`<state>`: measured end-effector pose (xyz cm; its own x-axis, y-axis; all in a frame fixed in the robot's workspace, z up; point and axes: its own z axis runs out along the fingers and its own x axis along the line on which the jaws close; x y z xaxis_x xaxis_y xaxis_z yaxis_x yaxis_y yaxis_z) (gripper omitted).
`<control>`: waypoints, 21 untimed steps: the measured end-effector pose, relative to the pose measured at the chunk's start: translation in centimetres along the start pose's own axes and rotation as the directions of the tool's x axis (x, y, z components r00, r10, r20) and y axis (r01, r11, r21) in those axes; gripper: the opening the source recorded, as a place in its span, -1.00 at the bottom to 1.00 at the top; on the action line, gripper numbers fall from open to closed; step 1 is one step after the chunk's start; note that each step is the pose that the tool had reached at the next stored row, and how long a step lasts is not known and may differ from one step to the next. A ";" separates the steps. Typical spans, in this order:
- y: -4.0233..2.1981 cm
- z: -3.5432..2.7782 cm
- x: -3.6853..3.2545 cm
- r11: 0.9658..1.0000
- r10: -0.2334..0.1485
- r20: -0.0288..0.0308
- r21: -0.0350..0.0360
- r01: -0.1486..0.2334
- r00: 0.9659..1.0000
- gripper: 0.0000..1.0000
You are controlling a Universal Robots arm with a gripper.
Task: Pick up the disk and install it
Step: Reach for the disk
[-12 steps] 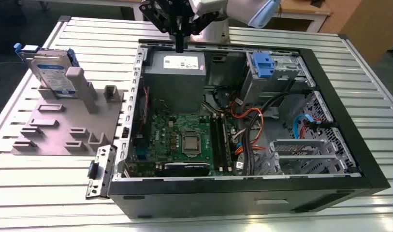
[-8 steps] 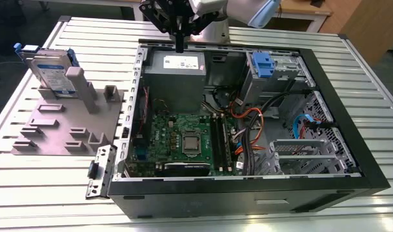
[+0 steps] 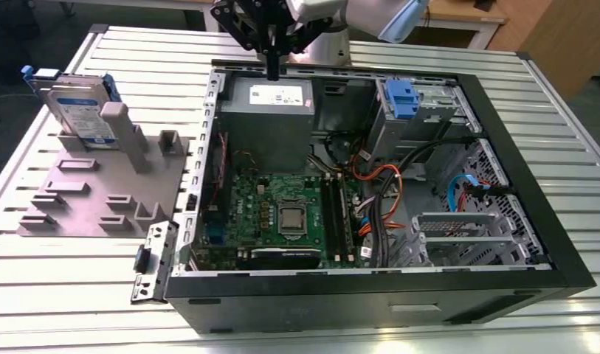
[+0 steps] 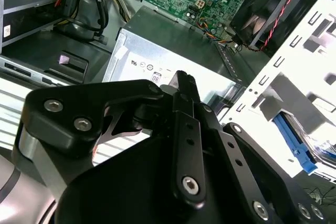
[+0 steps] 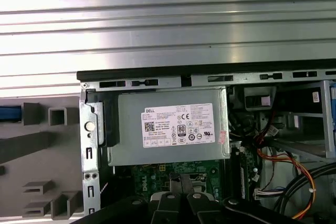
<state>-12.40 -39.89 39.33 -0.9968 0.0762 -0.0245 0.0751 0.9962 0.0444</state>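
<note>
Exterior view: jaws pressed together, empty, over computer case [image 3: 378, 291] far wall; disk [image 3: 78, 110] upright, outside case, toward exterior view's left.

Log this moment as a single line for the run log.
claw: shut, empty, above case near power supply | disk: upright in grey fixture, untouched | install: not done

One disk [image 3: 78, 103]. One grey holder [image 3: 102, 188] that carries it. One open computer case [image 3: 378, 291]. One tabletop [image 3: 73, 295] under them all. Inside the case: one grey power supply [image 3: 268, 122] with one white sticker, one green motherboard [image 3: 280, 214], one blue latch [image 3: 401, 99], one orange wire bundle [image 3: 378, 173]. One gripper [image 3: 272, 72].
</note>
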 end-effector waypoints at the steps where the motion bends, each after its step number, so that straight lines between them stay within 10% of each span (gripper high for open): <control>1: 0.00 0.00 0.01 1.000 0.000 0.000 0.000 0.000 1.000 -0.79; 21: -0.02 0.03 0.45 1.000 0.000 0.000 0.000 0.000 1.000 -0.79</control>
<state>-12.85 -39.88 39.29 -0.9968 0.0764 -0.0245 0.0752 0.9962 0.0444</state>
